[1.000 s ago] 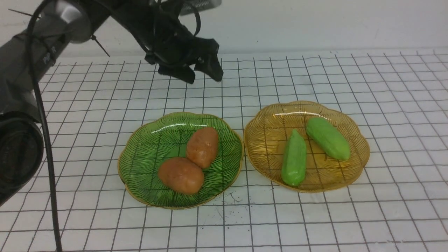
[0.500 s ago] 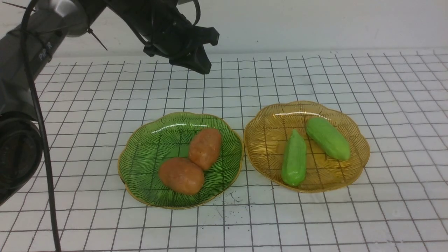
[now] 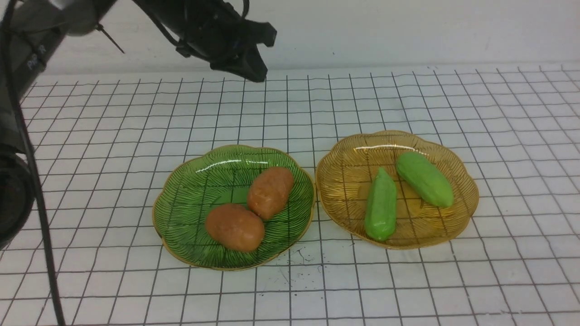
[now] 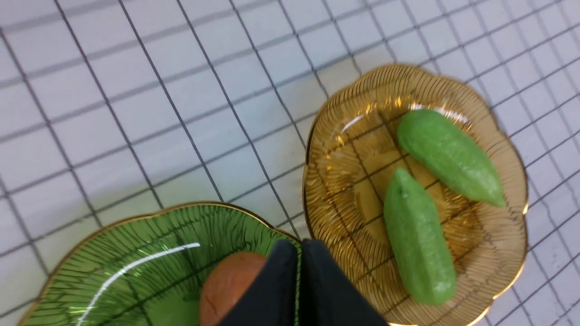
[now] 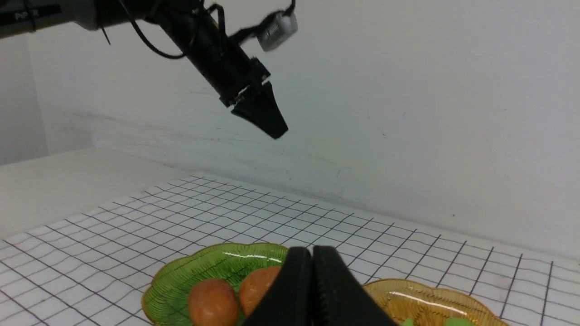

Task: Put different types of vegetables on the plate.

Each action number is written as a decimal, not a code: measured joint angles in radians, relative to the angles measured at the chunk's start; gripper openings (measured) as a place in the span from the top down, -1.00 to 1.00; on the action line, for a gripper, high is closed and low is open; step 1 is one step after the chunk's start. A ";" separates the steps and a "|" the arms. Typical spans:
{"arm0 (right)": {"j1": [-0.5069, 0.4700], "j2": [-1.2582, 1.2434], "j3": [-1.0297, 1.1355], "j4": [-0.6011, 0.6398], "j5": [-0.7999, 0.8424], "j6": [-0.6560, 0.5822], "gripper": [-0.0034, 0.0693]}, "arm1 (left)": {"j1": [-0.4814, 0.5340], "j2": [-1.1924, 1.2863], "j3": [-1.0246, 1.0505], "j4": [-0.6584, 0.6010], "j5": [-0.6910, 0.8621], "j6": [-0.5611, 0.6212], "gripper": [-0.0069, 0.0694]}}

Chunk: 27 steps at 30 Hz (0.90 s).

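Hovering high, L end effector (image 3: 256, 72) pressed together; R end effector (image 5: 311, 253) same; potatoes (image 3: 234, 227) on green plate (image 3: 181, 194).

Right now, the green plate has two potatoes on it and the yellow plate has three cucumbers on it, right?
Not quite. The yellow plate has two cucumbers on it, not three; the front view shows both lying side by side. The rest is right: the green plate has two potatoes on it.
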 joint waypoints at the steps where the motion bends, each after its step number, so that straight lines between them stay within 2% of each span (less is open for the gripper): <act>1: 0.000 0.000 0.000 0.011 0.000 0.000 0.95 | 0.002 -0.018 0.000 0.001 0.001 -0.001 0.84; 12: 0.000 0.000 0.000 0.032 0.000 -0.007 0.95 | 0.005 -0.212 0.000 0.039 0.007 -0.001 0.84; 20: 0.000 0.000 0.000 0.032 0.000 -0.007 0.95 | 0.005 -0.262 -0.006 0.047 0.011 -0.005 0.84; 25: -0.004 -0.025 0.002 0.050 0.006 -0.010 0.95 | 0.005 -0.257 -0.006 0.053 0.012 -0.088 0.84; 27: -0.036 -0.043 0.018 0.083 -0.010 -0.010 0.95 | 0.005 -0.258 -0.006 0.053 0.012 -0.095 0.84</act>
